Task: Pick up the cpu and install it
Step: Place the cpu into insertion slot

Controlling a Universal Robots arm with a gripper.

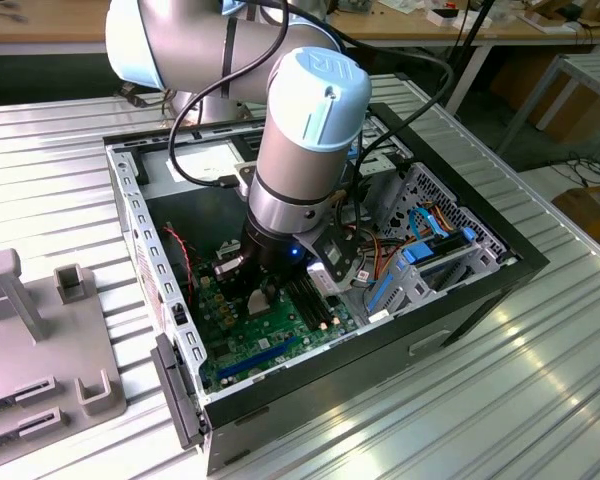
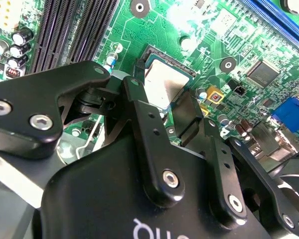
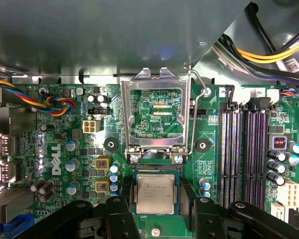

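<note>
Straddling the small square silver-grey cpu (image 3: 154, 194), the black gripper (image 3: 156, 200) hangs over the socket (image 3: 154, 170) of the green motherboard (image 3: 209, 169), where the chip lies; whether it clamps the chip or stands slack I cannot tell. The hinged metal retention frame (image 3: 154, 114) stands open just beside, black memory slots (image 3: 241, 154) run near one flank (small capacitors (image 3: 114, 175) crowd the other). The gripper's body hides part of the socket's rim.
</note>
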